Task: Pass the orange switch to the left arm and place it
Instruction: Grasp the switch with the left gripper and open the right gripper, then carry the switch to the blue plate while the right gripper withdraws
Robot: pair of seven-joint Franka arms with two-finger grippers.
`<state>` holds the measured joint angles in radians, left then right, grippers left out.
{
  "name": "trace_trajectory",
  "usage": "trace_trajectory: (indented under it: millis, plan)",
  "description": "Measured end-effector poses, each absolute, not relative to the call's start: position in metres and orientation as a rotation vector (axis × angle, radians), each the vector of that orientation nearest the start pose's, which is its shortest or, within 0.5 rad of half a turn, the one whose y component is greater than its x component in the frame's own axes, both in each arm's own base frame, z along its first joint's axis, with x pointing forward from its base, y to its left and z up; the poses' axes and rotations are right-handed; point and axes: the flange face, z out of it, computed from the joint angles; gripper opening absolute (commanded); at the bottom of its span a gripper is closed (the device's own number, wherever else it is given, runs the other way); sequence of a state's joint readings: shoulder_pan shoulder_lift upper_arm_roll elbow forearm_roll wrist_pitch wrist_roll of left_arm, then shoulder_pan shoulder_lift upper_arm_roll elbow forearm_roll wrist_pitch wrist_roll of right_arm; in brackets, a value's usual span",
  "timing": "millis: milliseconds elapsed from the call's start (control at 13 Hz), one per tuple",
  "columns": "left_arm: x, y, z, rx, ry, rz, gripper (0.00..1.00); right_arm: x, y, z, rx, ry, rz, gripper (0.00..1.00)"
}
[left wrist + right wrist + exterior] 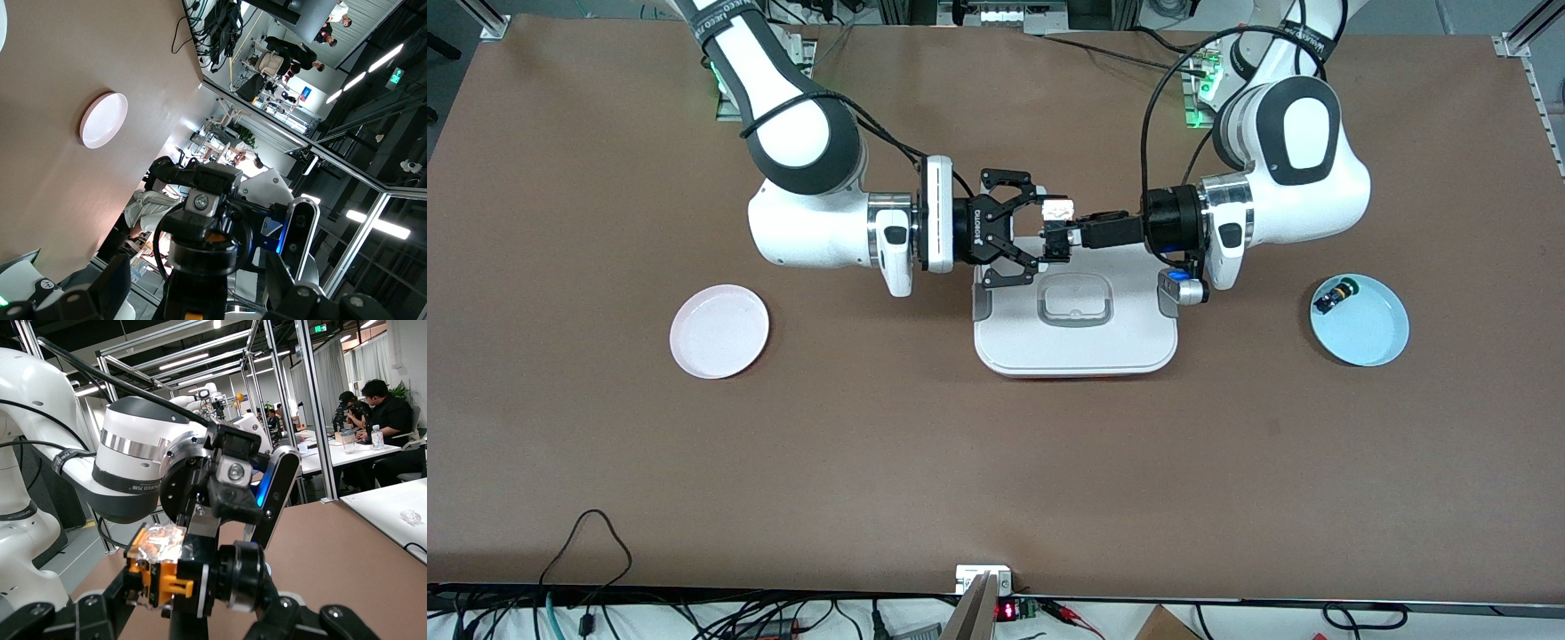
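Note:
The orange switch (1056, 213) is up in the air over the box's (1076, 342) edge farthest from the front camera. My left gripper (1069, 236) is closing on it from above and below. In the right wrist view the switch (163, 577) shows an orange body, a foil-covered face and a black round end. In the left wrist view its black round end (200, 253) fills the middle between my left gripper (197, 293). My right gripper (1040, 227) holds the switch, one finger at each end; it also shows in the right wrist view (197, 608).
A pink plate (719, 331) lies toward the right arm's end of the table. A blue plate (1360, 333) lies toward the left arm's end and holds a small black part with a green cap (1337, 294).

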<state>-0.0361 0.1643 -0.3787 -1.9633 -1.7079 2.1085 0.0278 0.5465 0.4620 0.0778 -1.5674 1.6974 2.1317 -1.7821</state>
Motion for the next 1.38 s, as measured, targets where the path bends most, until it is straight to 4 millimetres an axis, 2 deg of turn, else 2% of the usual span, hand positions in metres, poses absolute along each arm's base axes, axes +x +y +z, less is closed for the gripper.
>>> trace_trajectory:
  millis: [77, 308, 538, 615, 692, 769, 1154, 1385]
  plan:
    - [0.549, -0.282, 0.445, 1.604, 0.547, -0.318, 0.35, 0.561, 0.446, 0.432, -1.374, -1.116, -0.930, 0.13]
    - [0.549, -0.282, 0.444, 1.610, 0.526, -0.299, 0.03, 0.562, 0.446, 0.432, -1.381, -1.113, -0.934, 0.13]
    - [0.549, -0.279, 0.444, 1.616, 0.504, -0.272, 0.00, 0.561, 0.448, 0.431, -1.394, -1.106, -0.937, 0.14]
    - [0.550, -0.278, 0.444, 1.616, 0.503, -0.270, 0.00, 0.561, 0.448, 0.431, -1.398, -1.106, -0.940, 0.31]
    - [0.550, -0.278, 0.444, 1.615, 0.503, -0.269, 0.00, 0.560, 0.449, 0.431, -1.401, -1.100, -0.940, 0.94]
    - [0.550, -0.277, 0.444, 1.614, 0.502, -0.270, 0.00, 0.560, 0.450, 0.431, -1.405, -1.085, -0.936, 1.00]
    - [0.562, -0.247, 0.440, 1.656, 0.508, -0.235, 0.00, 0.560, 0.452, 0.431, -1.437, -1.012, -0.904, 1.00]
    - [0.570, -0.208, 0.431, 1.772, 0.453, -0.230, 0.00, 0.562, 0.446, 0.427, -1.457, -0.996, -0.891, 1.00]
